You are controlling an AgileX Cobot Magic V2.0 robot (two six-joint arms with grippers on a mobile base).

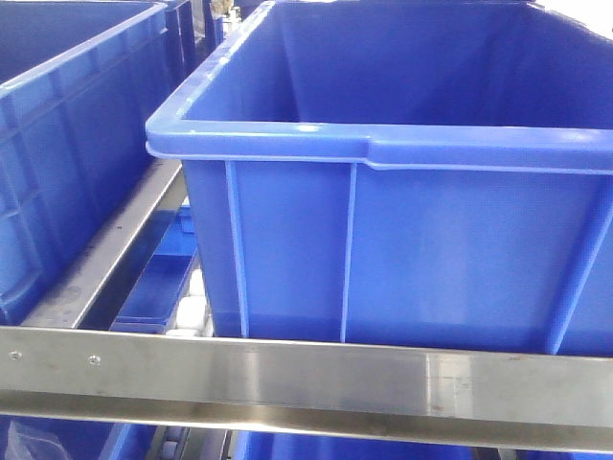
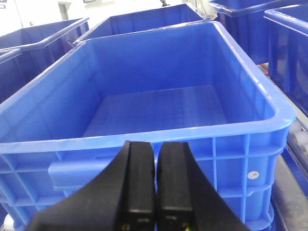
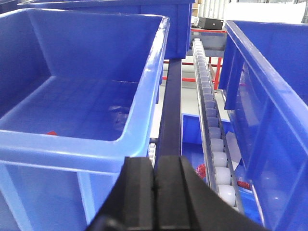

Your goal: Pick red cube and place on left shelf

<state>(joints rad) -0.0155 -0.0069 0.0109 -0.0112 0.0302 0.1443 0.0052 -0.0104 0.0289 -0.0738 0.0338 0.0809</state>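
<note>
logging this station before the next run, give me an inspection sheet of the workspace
surface: steel rail and white rollers carrying the crates
job's things: shelf with blue crates; near crate looks empty; red bit in the left crate, cube not confirmed
clutter: red scraps below the rollers
grippers: left gripper and right gripper, jaws shut, holding nothing
cables: nothing seen
surroundings: more blue crates, red frame behind

In the right wrist view, an orange-red painted metal frame (image 3: 212, 39) stood in the far background; just above it lay a flat black box (image 3: 211, 22), beside a pale white wall panel (image 3: 264, 10); in the left wrist view, a white wall (image 2: 43, 9) showed at top left.
</note>
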